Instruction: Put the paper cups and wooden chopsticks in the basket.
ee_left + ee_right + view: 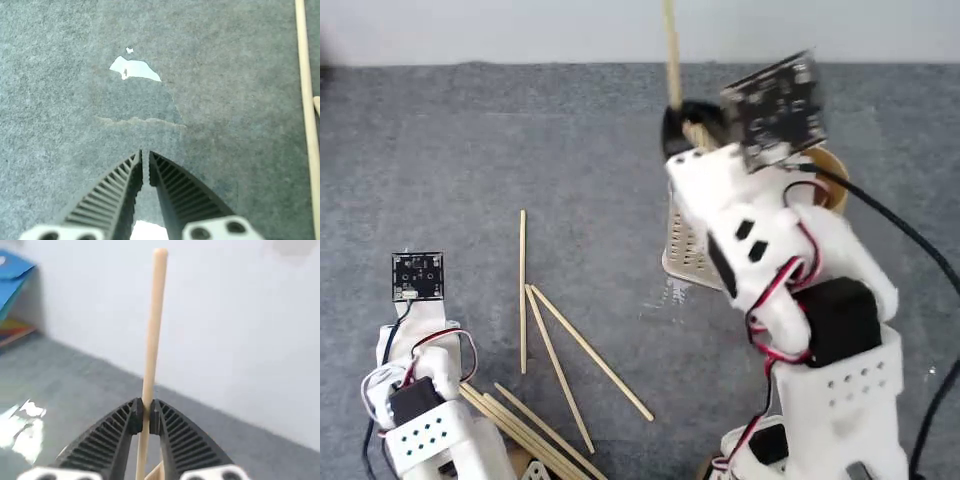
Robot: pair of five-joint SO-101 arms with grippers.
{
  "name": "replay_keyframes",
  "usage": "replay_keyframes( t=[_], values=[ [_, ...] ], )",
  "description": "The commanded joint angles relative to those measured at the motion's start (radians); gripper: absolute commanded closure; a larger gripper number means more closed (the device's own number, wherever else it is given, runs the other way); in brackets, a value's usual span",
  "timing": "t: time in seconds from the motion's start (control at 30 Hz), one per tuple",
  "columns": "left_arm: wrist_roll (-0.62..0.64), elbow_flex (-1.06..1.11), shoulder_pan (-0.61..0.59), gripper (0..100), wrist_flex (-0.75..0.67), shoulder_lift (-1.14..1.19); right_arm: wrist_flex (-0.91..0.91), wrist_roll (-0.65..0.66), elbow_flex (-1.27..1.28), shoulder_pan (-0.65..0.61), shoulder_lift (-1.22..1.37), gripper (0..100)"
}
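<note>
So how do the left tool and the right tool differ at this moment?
The right tool clamps a wooden chopstick; the left tool holds nothing. The right tool is raised near the basket; the left tool faces the grey mat. Both are shut.

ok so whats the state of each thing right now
right tool, shut on the held chopstick
held chopstick, clamped, standing upright
left tool, shut, empty
loose chopsticks, lying flat on the mat
basket, partly hidden behind the right arm
</note>
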Motion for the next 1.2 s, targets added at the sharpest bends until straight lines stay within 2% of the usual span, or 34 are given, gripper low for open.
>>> replay_keyframes(
  t=[0.0,0.2,0.43,0.57,0.77,0.9,1.17],
  values=[
    [-0.009,-0.019,0.003,97,-0.020,-0.009,-0.160,0.014,0.078,0.074,-0.025,99.1],
    [-0.009,-0.018,0.003,97,-0.020,-0.009,-0.349,0.015,0.325,0.162,-0.033,99.1],
    [-0.009,-0.018,0.005,97,-0.020,-0.009,-0.377,0.017,0.396,0.170,-0.033,99.0],
    [-0.009,-0.018,0.005,97,-0.020,-0.009,-0.298,0.017,0.391,0.168,-0.033,97.6],
    [-0.009,-0.018,0.006,97,-0.020,-0.009,-0.211,0.011,0.390,0.168,-0.048,81.3],
    [-0.009,-0.018,0.006,97,-0.020,-0.009,-0.209,0.014,0.390,0.157,-0.128,80.5],
    [-0.009,-0.018,0.008,97,-0.020,-0.009,-0.010,0.017,0.390,-0.031,-0.300,80.5]
  ],
)
